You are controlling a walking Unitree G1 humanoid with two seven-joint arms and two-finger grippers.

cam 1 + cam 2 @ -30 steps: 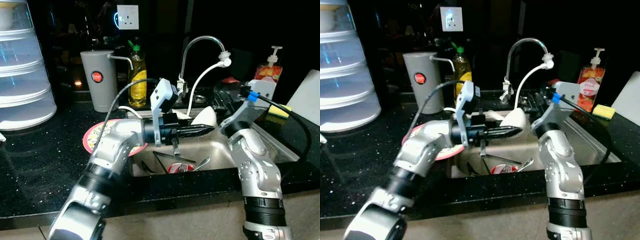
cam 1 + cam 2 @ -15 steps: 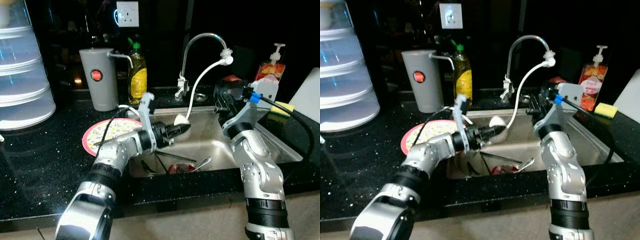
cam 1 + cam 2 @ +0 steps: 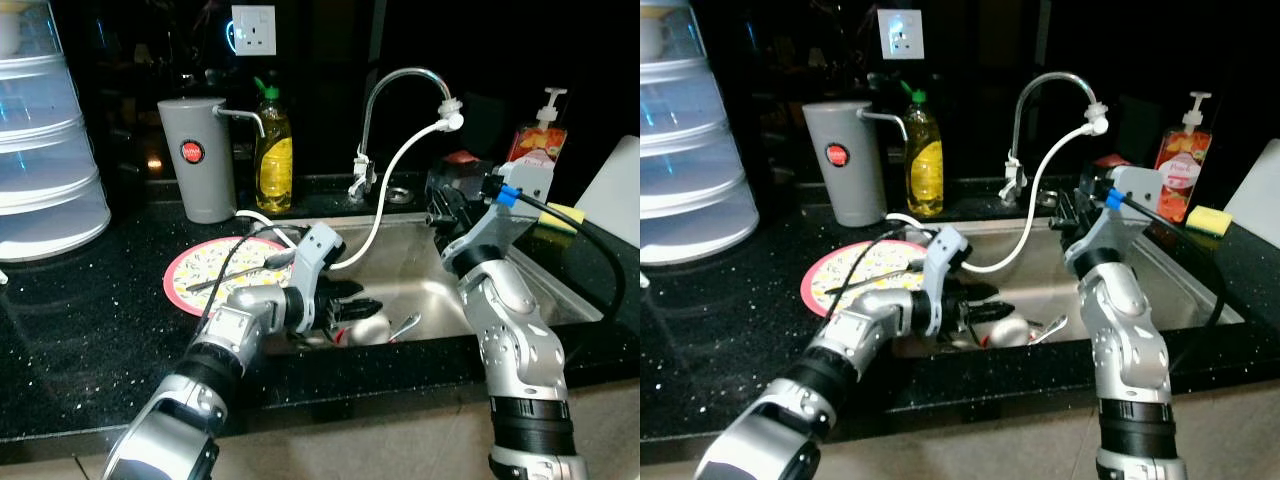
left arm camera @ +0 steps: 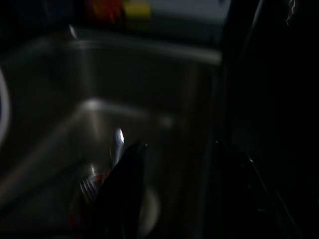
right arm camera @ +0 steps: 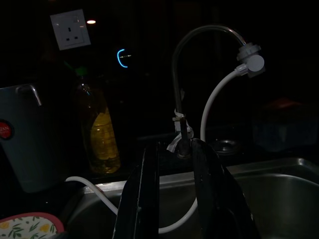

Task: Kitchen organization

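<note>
Stainless steel sink (image 3: 560,290): left jaws (image 3: 352,308) down inside, closure cannot be told, white ladle (image 3: 368,326) just beyond their tips. Right jaws (image 5: 174,194) slightly parted, empty, faucet (image 5: 185,59) straight ahead

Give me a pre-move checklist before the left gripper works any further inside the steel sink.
1. Left gripper down in the stainless steel sink: ok.
2. Left fingers open or shut: cannot tell, dark and blurred.
3. White ladle among the cutlery at the sink's bottom: ok.
4. White faucet hose hangs close to the left wrist: not ok, snag risk.
5. Right gripper raised near the sink's back edge, open, holding nothing: ok.
6. Round floral plate on the black counter: ok.
</note>
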